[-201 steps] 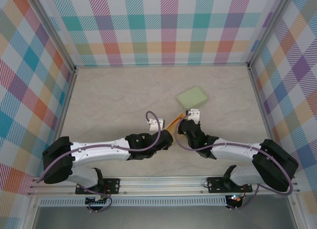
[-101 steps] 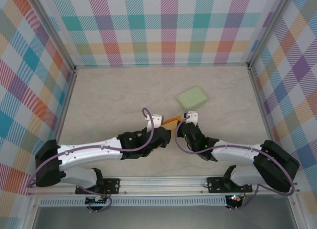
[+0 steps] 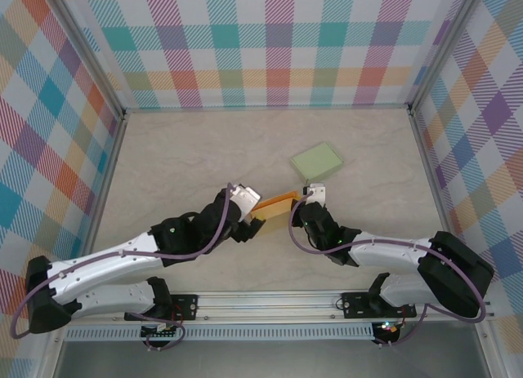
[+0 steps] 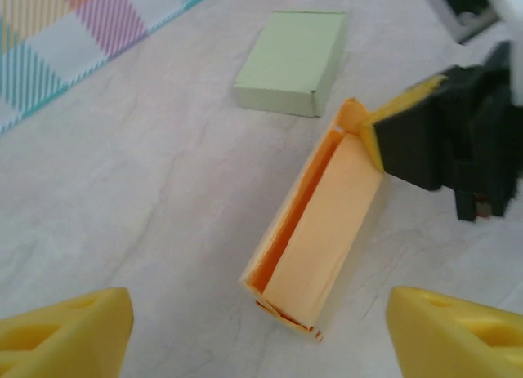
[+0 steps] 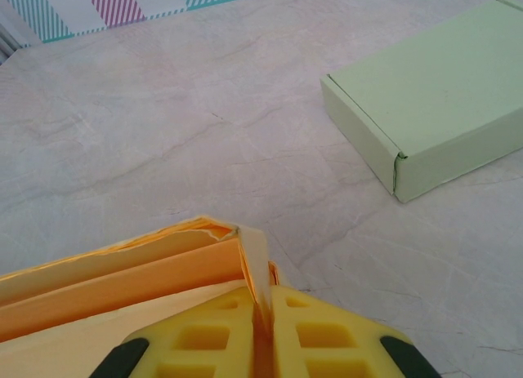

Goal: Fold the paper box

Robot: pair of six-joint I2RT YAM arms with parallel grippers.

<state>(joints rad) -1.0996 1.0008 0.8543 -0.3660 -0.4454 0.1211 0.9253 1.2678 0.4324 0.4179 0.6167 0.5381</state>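
1. Paper box (image 4: 319,231): orange, paler outside
2. Closed box (image 4: 292,61): plain pale green
3. Table (image 3: 188,157): beige with faint marble veins
4. Walls (image 3: 278,43): pastel plaid of teal, pink, orange, purple
5. Fingers (image 4: 73,329): yellow
6. Arms (image 3: 122,260): white and black; cables (image 3: 384,242) purple

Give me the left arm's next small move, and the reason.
Probably ease the open left gripper forward to the orange box and press its loose long wall shut: a gap shows along that side, while the right gripper pinches an end flap, steadying it.
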